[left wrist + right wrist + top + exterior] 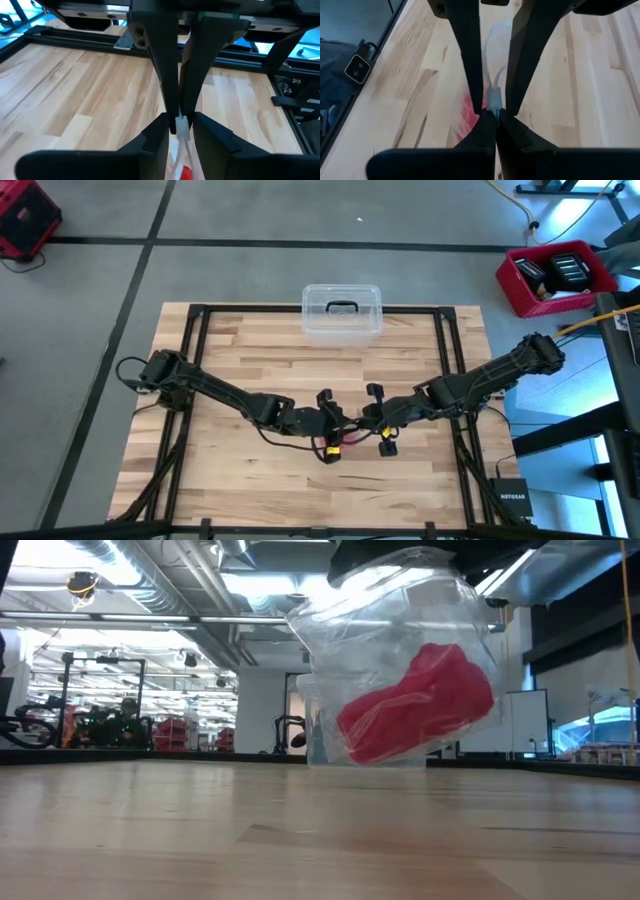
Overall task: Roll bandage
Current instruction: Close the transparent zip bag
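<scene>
Both grippers meet near the table's (250, 360) centre, toward 6 o'clock. The right gripper (492, 114) pinches the clear wrapper's (400, 630) edge; the left gripper (180, 125) narrows on it. The red bandage (420, 705) hangs inside, above the wood.

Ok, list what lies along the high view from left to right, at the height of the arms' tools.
Left arm's dark tool → bright red bandage in crinkled clear plastic wrapper → right arm's dark tool.
</scene>
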Action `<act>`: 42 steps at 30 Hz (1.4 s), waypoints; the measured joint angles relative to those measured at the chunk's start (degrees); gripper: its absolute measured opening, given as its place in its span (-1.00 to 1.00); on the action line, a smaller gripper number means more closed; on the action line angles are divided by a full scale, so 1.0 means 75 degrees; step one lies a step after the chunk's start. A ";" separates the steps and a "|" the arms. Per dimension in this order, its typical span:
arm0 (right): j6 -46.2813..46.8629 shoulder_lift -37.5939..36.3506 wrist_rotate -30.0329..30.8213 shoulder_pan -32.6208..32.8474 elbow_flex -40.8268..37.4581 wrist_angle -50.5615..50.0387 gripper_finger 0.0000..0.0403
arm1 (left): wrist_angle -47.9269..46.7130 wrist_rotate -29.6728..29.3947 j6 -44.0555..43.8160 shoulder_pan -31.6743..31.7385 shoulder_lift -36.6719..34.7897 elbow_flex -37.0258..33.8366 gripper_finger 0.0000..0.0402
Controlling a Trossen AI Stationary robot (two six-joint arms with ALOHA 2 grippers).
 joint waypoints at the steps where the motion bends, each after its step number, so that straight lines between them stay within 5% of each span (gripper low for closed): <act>1: 0.0003 -0.0003 0.0003 0.0000 0.0000 -0.0006 -0.97 | -0.0003 0.0002 -0.0003 0.0003 0.0000 0.0000 -0.62; 15: -0.0003 0.0000 0.0003 0.0000 0.0000 -0.0016 -0.97 | -0.0306 -0.0003 -0.0009 0.0003 -0.0023 0.0012 -0.94; 42: -0.0168 -0.0038 -0.0191 0.0008 0.0161 -0.0673 -0.97 | -0.1378 0.0000 -0.0379 -0.0252 -0.0023 0.0006 -0.87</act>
